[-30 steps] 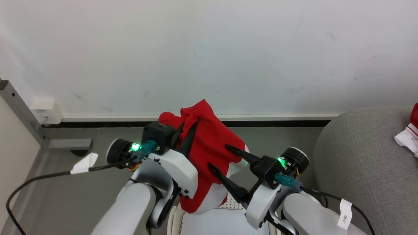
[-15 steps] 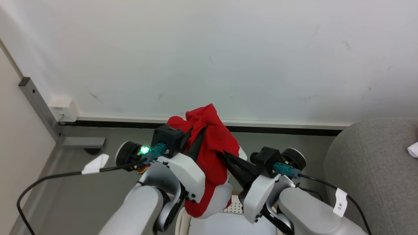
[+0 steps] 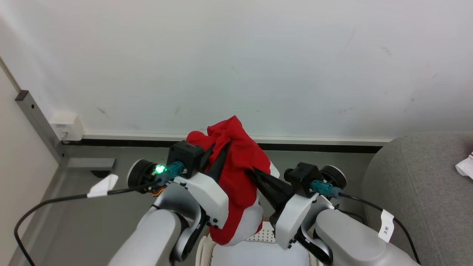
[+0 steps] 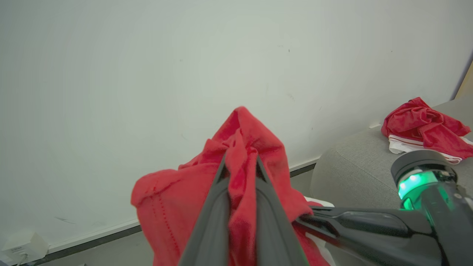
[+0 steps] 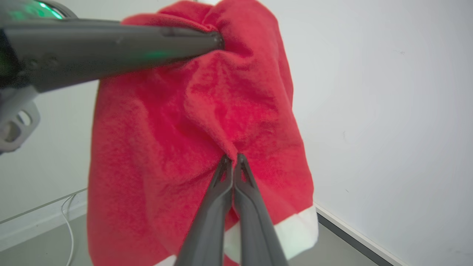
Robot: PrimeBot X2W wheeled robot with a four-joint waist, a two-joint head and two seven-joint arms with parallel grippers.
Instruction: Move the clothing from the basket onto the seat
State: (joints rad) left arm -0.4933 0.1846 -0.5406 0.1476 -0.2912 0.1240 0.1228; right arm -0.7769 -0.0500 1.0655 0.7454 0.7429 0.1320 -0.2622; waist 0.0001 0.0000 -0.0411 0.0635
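Observation:
A bright red garment with a white hem point(image 3: 240, 162) hangs in the air in front of the wall. My left gripper point(image 3: 225, 144) is shut on its bunched top, with red cloth between the fingers point(image 4: 241, 162). My right gripper point(image 3: 249, 171) is shut on a fold lower on the same garment point(image 5: 232, 159). The basket point(image 3: 264, 234) shows as a perforated cream patch below the garment at the bottom edge. The grey seat point(image 3: 417, 177) rises at the right. Another red garment with white trim point(image 4: 425, 123) lies on the seat.
A pale wall with a dark baseboard stands close ahead. A white outlet box point(image 3: 66, 125) and a grey metal post point(image 3: 37, 118) are at the left. A black cable with a white tag point(image 3: 99, 186) trails over the grey floor.
My right gripper has gone from wide open beside the garment to shut on a fold of it. The left grip is unchanged. The head camera has shifted a little.

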